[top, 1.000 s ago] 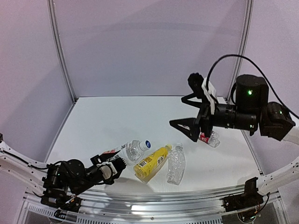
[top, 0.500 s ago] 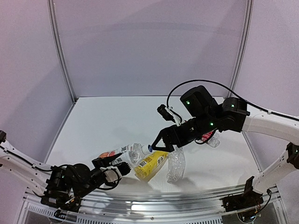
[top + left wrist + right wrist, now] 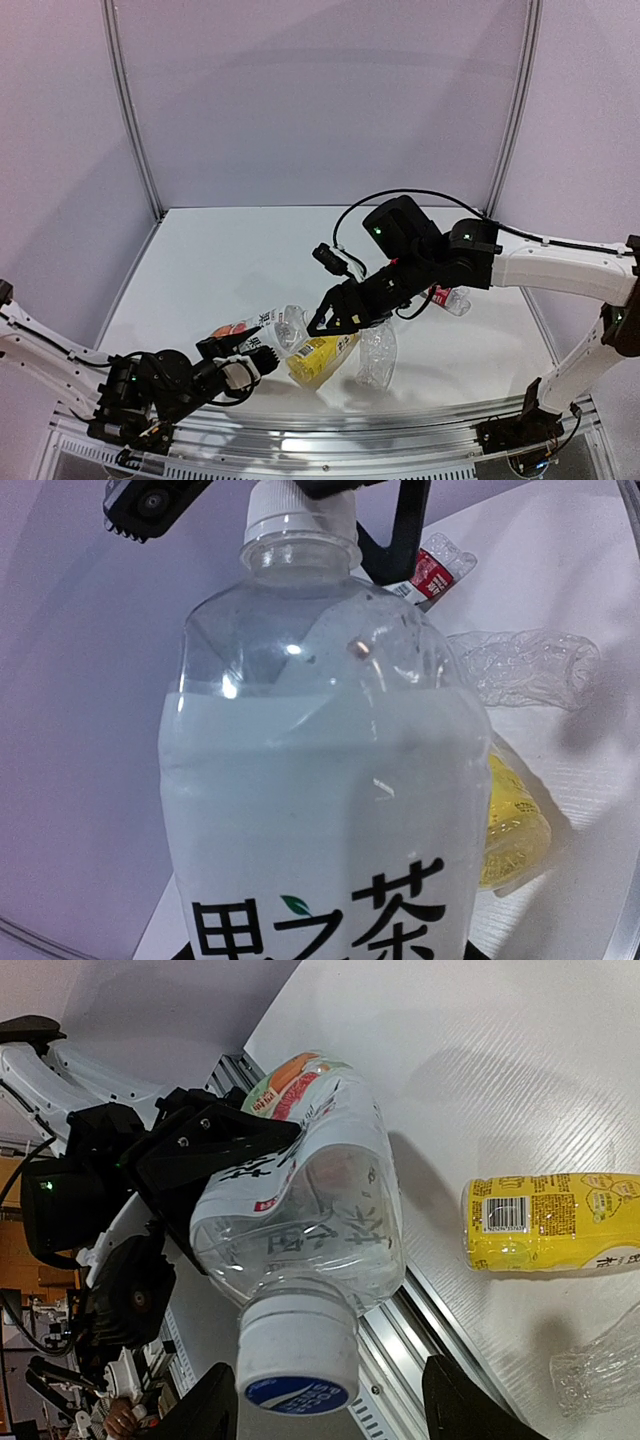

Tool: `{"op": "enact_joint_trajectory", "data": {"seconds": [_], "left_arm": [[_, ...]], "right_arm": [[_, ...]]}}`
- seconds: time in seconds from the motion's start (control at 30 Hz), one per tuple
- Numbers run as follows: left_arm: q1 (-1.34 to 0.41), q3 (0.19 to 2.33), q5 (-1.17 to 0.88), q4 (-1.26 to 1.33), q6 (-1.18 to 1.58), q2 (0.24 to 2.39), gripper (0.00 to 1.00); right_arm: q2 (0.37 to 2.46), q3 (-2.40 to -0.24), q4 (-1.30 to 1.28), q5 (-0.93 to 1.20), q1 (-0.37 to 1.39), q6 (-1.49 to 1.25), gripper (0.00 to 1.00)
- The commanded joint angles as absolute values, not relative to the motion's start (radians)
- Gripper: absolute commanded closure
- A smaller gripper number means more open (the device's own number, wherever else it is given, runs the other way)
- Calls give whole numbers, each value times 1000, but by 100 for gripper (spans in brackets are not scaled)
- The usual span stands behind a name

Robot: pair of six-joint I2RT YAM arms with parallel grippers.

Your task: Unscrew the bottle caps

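Right wrist view, my right gripper [image 3: 330, 1415] with jaws apart either side of the blue-and-white cap [image 3: 298, 1355], my left gripper [image 3: 240, 358] clamped on the fruit-label bottle [image 3: 300, 1210], held tilted off the table [image 3: 480, 1080] near its front edge, yellow bottle [image 3: 560, 1220] lying beside.

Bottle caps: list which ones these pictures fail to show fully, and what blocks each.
Cap of the yellow bottle: top external, under the right gripper; right wrist, cut off by the right edge.
Cap of the red-label bottle: top external, that end sits behind the right arm.
Blue-and-white cap on the fruit-label bottle: left wrist, its top is cut by the upper edge; top external, lost among the right gripper's fingers.
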State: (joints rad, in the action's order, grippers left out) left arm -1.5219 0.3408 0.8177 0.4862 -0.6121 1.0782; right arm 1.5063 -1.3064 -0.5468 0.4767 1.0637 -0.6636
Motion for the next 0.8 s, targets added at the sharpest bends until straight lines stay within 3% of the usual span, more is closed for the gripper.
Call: {"op": "enact_joint_trajectory", "data": {"seconds": [0.0, 0.5, 0.77], "left_arm": [[-1529, 361, 823, 510, -614, 1058, 100], [-1529, 363, 808, 493, -603, 1050, 100], [-1529, 362, 808, 494, -603, 1050, 100]], "right_arm": [[1507, -1335, -527, 493, 1056, -667, 40], [1476, -1348, -527, 473, 1045, -652, 50], [1483, -1362, -529, 488, 1045, -634, 72]]}}
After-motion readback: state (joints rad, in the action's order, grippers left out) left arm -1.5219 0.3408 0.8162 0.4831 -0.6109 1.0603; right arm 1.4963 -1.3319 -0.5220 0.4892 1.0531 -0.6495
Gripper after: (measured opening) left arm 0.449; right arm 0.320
